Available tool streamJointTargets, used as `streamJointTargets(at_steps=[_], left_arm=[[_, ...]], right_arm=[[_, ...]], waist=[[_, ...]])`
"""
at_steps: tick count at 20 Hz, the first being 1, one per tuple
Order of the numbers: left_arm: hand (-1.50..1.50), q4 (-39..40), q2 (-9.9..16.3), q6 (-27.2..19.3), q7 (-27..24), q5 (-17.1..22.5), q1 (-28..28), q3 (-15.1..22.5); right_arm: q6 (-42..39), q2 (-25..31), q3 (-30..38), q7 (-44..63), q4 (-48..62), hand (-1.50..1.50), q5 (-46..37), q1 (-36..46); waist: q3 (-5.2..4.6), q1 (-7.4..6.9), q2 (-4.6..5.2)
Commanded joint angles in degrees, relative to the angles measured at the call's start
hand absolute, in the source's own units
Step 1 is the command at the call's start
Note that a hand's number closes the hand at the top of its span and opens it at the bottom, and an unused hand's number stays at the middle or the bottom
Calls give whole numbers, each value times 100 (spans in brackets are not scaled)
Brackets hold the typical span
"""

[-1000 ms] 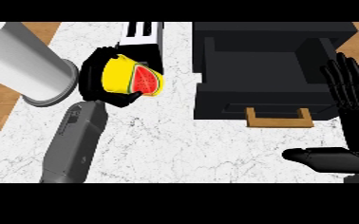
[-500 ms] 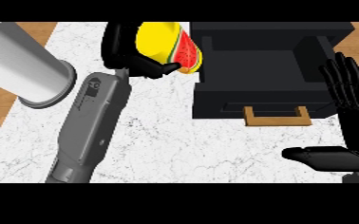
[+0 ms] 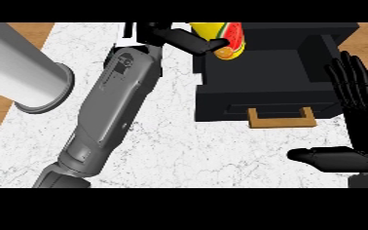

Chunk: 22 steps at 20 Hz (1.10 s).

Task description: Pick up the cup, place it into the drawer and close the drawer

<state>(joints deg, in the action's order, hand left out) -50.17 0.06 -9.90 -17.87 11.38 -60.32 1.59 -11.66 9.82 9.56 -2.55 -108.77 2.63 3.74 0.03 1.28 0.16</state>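
Drawer (image 3: pixel 277 85) open, nothing visible inside | left robot hand (image 3: pixel 179 38) grasping cup (image 3: pixel 221 38) at drawer's rim | right robot hand (image 3: pixel 352 85) released

The cup (image 3: pixel 219 38) is yellow with a red-and-green watermelon slice and an orange fruit printed on it. The drawer (image 3: pixel 269 85) is black with a tan wooden handle (image 3: pixel 281 117). The worktop (image 3: pixel 187 146) is white marble with fine grey veins, edged by brown wood at 9 o'clock. Both hands, left hand (image 3: pixel 179 36) and right hand (image 3: pixel 338 157), are black; the forearm (image 3: pixel 111 107) is grey.
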Motion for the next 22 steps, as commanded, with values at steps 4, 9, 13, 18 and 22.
streamJointTargets(at_steps=[4,9,13,18,22], left_arm=[[150,1129,-5,-319,24,597,-674,363],[150,1613,-6,-802,47,1122,-1121,978],[150,2027,-6,-822,-175,1611,-1283,1426],[150,2393,-6,-1171,-107,1903,-1386,2062],[150,2619,-6,-1220,-163,1830,-1243,2584]], right_arm=[[70,-197,-235,-87,-265,-150,-239,-319],[-145,126,137,179,-173,-150,205,45],[-172,103,99,-167,134,-150,62,101],[-64,64,-20,70,211,-150,-8,410],[-134,100,47,97,-60,-150,95,219]], waist=[[-1,36,8],[0,83,10],[2,143,34],[3,233,67],[2,267,69]])
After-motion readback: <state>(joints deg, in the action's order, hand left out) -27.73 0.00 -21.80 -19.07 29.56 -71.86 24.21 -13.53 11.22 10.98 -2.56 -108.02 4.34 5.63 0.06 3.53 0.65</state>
